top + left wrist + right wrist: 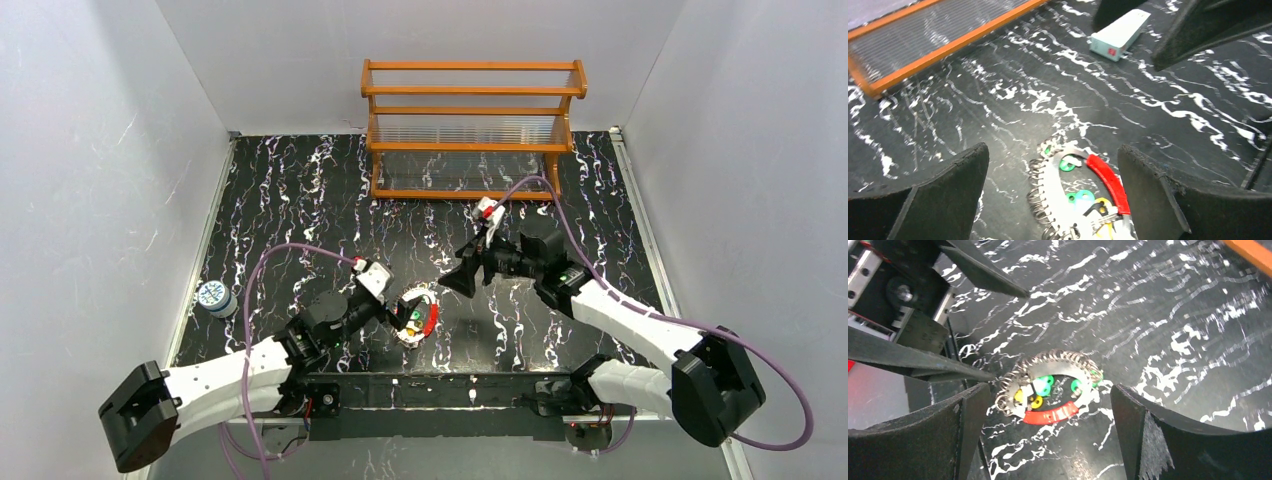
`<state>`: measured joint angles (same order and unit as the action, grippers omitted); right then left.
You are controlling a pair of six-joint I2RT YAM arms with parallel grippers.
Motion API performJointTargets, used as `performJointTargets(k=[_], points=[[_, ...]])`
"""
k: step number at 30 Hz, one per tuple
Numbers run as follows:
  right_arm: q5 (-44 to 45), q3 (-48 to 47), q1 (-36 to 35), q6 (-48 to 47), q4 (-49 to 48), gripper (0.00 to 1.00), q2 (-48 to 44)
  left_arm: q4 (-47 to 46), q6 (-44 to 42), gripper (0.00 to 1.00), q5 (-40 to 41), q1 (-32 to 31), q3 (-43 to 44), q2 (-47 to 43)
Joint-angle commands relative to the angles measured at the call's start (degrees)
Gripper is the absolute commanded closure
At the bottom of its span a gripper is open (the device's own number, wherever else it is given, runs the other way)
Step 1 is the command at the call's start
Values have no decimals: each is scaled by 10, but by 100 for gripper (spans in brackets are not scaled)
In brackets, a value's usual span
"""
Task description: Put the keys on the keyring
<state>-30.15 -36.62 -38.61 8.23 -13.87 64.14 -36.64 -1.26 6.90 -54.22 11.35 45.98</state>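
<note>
Keyring [1105, 180]: oval red-and-white band with a coiled metal chain along its white side. It lies flat on the counter [300, 200], below and between the left jaws, nearer their right-hand finger than the other. Keys [1081, 196]: two green heads and two yellow, bunched inside the loop; whether each is truly threaded on the chain cannot be told. Left jaws: spread wide, holding nothing, fingers clear of the band on both sides. Right jaws: likewise wide apart and empty, poised well off, with the loop ahead of them and between their fingers in their own view. White box [1119, 34]: far ahead of the left jaws, not involved. Handling note: the set looks assembled, so the sound move is probably a straight lift of the left jaws with no sideways sweep, lest a finger catch the red band. A check that no key lies loose would be prudent.
</note>
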Motion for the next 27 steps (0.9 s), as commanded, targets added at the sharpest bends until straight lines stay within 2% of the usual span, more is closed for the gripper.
performJointTargets(k=[1, 5, 7, 12, 16, 21, 26, 27], points=[[23, 44, 48, 76, -92, 1, 13, 52, 8, 2, 69, 28, 35, 26], [98, 79, 99, 101, -121, 1, 23, 77, 9, 2, 42, 103, 46, 38], [150, 93, 117, 98, -125, 1, 24, 88, 21, 1, 20, 167, 47, 35], [318, 117, 128, 49, -124, 1, -2, 104, 23, 2, -22, 309, 50, 44], [426, 153, 129, 3, -138, 1, -53, 106, -2, 2, 4, 377, 52, 81], [512, 214, 129, -33, -217, 1, -71, 5, 8, 2, 28, 435, 20, 168], [550, 233, 130, -55, -314, 1, -31, -199, 7, 1, -14, 460, -25, 273], [563, 230, 129, -57, -327, 1, -16, -211, 5, 2, -19, 465, -17, 297]])
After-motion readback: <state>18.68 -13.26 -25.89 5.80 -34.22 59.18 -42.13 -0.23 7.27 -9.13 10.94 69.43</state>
